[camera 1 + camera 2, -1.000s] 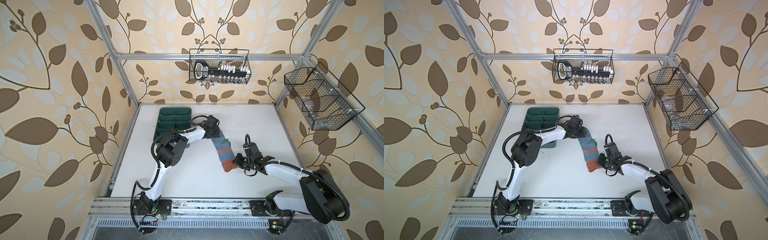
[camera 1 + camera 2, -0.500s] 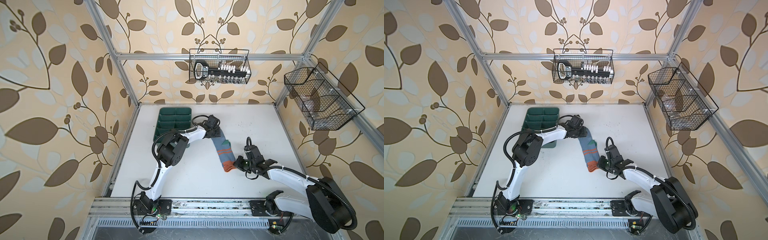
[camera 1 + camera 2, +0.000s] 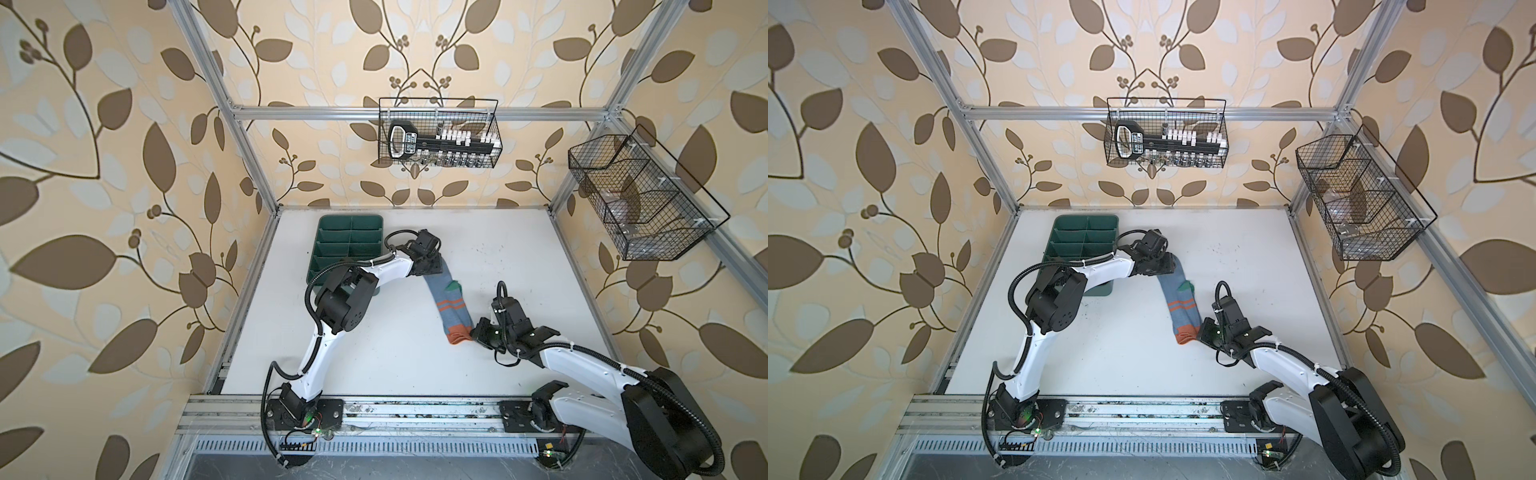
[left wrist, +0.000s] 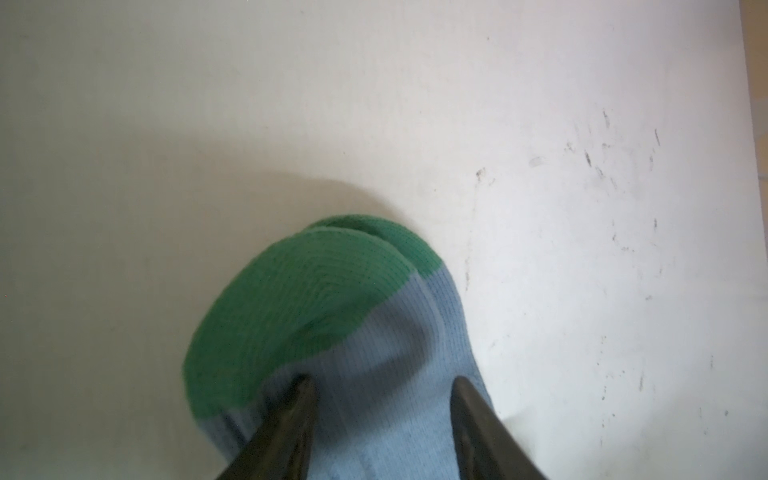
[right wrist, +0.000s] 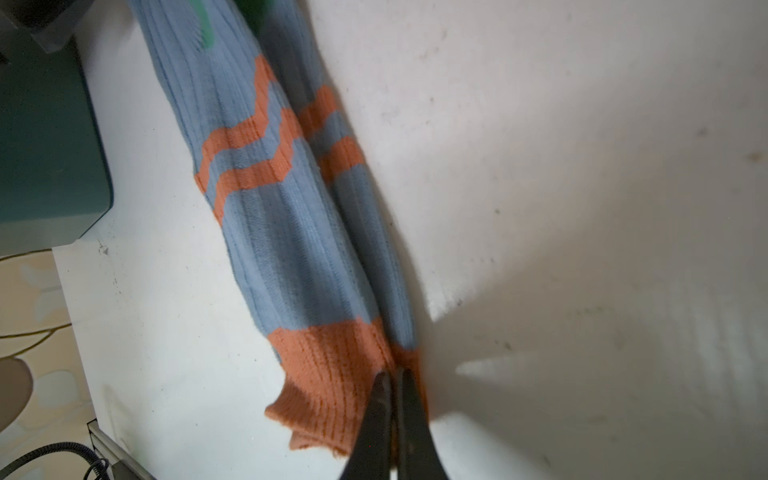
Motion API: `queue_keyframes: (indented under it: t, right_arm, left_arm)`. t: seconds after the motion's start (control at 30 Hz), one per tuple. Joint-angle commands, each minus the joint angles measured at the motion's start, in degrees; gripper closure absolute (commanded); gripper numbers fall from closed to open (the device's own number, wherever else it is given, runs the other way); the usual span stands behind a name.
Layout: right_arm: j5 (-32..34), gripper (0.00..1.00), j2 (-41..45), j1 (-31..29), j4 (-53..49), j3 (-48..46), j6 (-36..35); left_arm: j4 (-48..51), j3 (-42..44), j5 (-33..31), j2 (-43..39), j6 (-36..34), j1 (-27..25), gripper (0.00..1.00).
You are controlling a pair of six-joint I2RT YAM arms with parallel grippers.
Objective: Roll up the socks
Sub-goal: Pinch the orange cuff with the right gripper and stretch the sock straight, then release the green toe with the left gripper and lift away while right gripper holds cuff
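- Socks [image 3: 451, 299]: 2 grey-blue knits w/ orange stripes, stacked one on the other. They run in a straight line from L claw to R claw across the white table [image 3: 540, 257]; same in both top views [image 3: 1181, 305].
- L claw [image 4: 382, 380]: fingers part-spread, w/ foot fabric lying loose betw. them, so I read it as not yet a pinch. Green toes [image 4: 291, 299] poke out just past its tips, one peeking from under the other.
- R claw [image 5: 394, 376]: fingers pressed together, nipping the edge of the orange cuffs [image 5: 332, 374]. Rest of the leg runs away from its tips, both stripe pairs side by side.
- Green tray [image 3: 332, 232]: just beside L claw on the side away from the socks; prob. not involved yet.
- Step, as I judge it: pair stacked & pulled straight, only cuff end held. No coil anywhere, so rolling proper not begun.
- Next move prob. needs:
  - one end turned over onto itself & rolled toward the other claw;
  - the other claw anchoring its end so the pair doesn't skid;
  - both layers kept together, since the stripes sit a bit offset & could drift more.
- Can't tell which end starts the roll.
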State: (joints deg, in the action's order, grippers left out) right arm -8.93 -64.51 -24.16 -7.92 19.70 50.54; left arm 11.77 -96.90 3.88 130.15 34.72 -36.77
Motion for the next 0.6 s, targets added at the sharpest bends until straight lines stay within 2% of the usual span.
queue_keyframes:
  t: [0.0,0.23,0.47,0.57]
  right_arm:
    - [1.5,1.00,-1.5,-0.2,-2.0,-0.4,0.0]
    - [1.5,0.88,-3.1,-0.2,-4.8,4.8,-5.2]
    - [3.0,0.61,-0.9,0.5,-11.7,9.3,-10.7]
    - [3.5,0.53,1.9,2.0,-13.9,10.0,-11.8]
  left_arm:
    - [3.5,0.0,-0.7,2.7,-0.1,0.0,0.45]
    - [2.0,1.0,5.4,3.3,-2.9,0.0,0.45]
    - [1.8,2.7,5.9,1.9,-4.7,0.0,0.43]
    - [1.7,3.1,5.6,1.1,-4.8,0.0,0.42]
